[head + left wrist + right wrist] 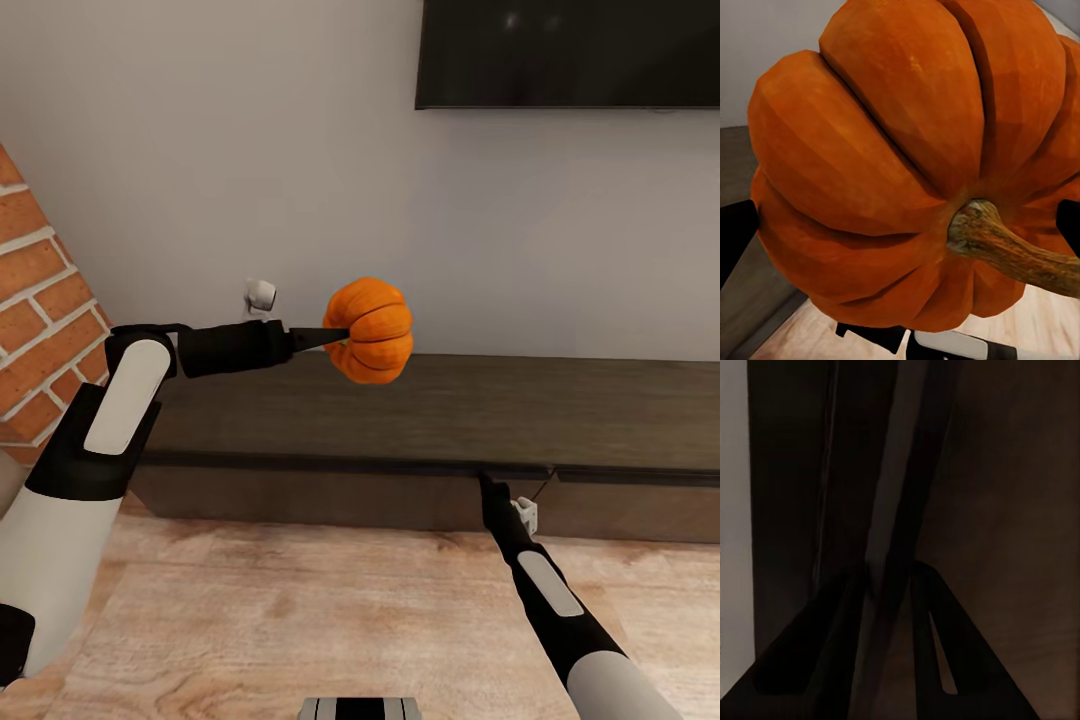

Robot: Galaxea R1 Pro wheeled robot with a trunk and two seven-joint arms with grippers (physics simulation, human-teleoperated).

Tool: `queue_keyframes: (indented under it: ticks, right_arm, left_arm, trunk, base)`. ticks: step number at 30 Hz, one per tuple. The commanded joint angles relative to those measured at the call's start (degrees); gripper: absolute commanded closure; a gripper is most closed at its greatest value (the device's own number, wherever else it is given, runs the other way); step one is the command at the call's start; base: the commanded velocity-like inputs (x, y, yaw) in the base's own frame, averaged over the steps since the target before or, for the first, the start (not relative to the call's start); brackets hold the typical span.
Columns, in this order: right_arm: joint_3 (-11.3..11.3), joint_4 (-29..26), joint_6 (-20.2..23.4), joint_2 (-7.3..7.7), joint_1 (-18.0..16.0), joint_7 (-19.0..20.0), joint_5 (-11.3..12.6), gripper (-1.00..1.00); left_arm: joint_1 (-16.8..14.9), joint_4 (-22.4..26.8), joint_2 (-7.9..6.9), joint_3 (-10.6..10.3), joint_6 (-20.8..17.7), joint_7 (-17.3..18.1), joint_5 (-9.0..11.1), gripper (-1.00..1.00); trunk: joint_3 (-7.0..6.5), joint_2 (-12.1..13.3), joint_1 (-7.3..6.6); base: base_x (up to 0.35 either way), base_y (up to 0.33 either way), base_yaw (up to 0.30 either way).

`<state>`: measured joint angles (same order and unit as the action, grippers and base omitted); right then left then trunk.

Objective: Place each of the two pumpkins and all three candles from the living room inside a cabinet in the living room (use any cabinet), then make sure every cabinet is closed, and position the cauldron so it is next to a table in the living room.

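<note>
The left arm is raised and bent, its forearm level, the left gripper clamped on a pumpkin held in the air. The right arm reaches forward and low, the right gripper nearly closed, fingers either side of the cabinet edge.

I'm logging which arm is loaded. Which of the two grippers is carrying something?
The left gripper: it grips the orange pumpkin above the cabinet. The right gripper holds nothing, fingertips at the cabinet's front edge.

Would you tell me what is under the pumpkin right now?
The pumpkin, held in the left gripper, hangs over the dark cabinet top, which looks bare there. The cabinet's inside is hidden behind its fronts.
</note>
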<state>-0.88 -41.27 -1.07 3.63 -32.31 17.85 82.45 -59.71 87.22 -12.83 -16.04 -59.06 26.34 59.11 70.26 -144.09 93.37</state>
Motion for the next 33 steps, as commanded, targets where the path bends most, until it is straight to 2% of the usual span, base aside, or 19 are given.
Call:
queue_keyframes:
  ticks: [1,7,10,13,26,33]
  right_arm:
    - [-1.07,-1.73,-0.09,-0.06,-0.03,0.92,0.02,1.00]
    - [-1.29,-2.44,0.18,0.10,-0.03,0.84,-0.49,1.00]
    - [-1.22,-3.23,2.21,-0.03,-0.03,1.27,-2.94,1.00]
    - [-0.95,-3.69,3.57,-0.16,-0.03,0.91,-4.15,1.00]
    - [-0.73,-3.82,3.53,-0.26,-0.03,-2.68,-5.17,1.00]
    - [-1.01,-3.96,3.50,-0.11,-0.03,-4.64,-5.36,1.00]
  left_arm:
    - [-0.05,-0.02,-0.01,-0.04,-0.09,0.47,-0.22,1.00]
    - [-0.05,0.05,-0.08,-0.06,-0.09,0.55,-0.22,1.00]
    - [-0.05,0.01,-0.03,-0.11,-0.09,0.49,-0.19,1.00]
    - [-0.05,0.00,-0.01,-0.12,-0.09,0.47,-0.21,1.00]
    - [-0.05,0.05,0.00,-1.30,-0.09,0.44,-0.39,1.00]
    - [-0.05,0.05,0.00,-1.36,-0.08,-0.91,-0.32,1.00]
  trunk:
    - [0.04,-0.02,-0.02]
    - [0.04,-0.02,-0.02]
    - [0.04,-0.02,-0.02]
    - [0.04,-0.02,-0.02]
    - [0.04,-0.02,-0.02]
    - [0.04,-0.02,-0.02]
  base:
    - [-0.022,0.000,0.000]
    - [-0.145,0.000,0.000]
    - [-0.026,0.000,0.000]
    - [-0.007,0.000,0.000]
    - [-0.075,0.000,0.000]
    - [-0.002,0.000,0.000]
